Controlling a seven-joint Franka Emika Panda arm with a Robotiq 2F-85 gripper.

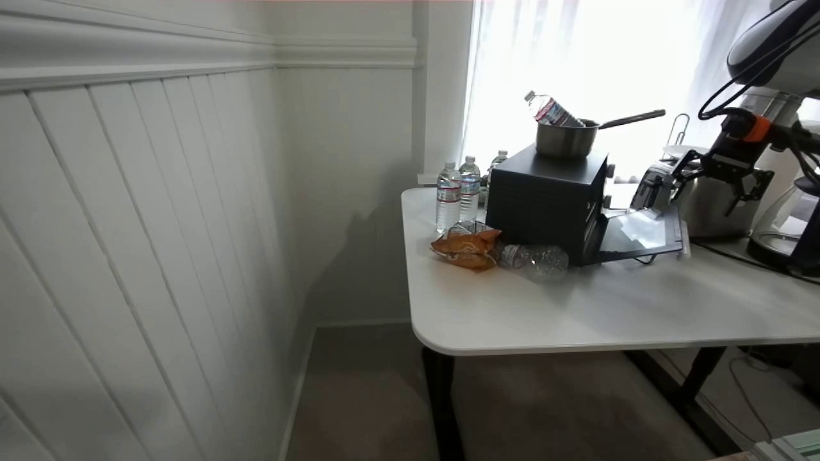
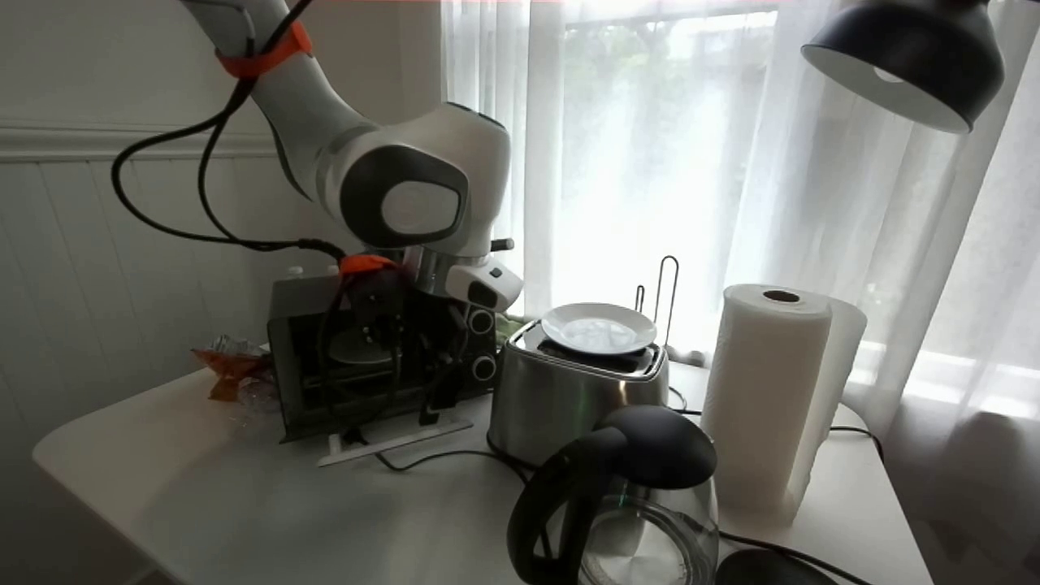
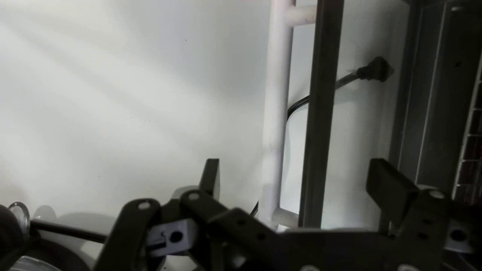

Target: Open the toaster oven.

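1. Gripper (image 3: 295,167) nearest in the wrist view; jaws spread wide; pale handle (image 3: 276,113) shows in the gap between them, can't tell if they touch it;
2. Oven (image 1: 538,205) left of jaws in an exterior view; door (image 1: 640,232) dropped down, outer end near jaws and lower than them;
3. Pan (image 1: 564,141) on oven, upper left of jaws there; bottle (image 1: 556,114) tilted in it;
4. Plug (image 3: 377,69) ahead of jaws in the wrist view, between handle and oven front;
5. Toaster (image 2: 561,398) right of jaws in an exterior view, plate (image 2: 597,329) on top; kettle (image 2: 642,459) lower right of jaws;
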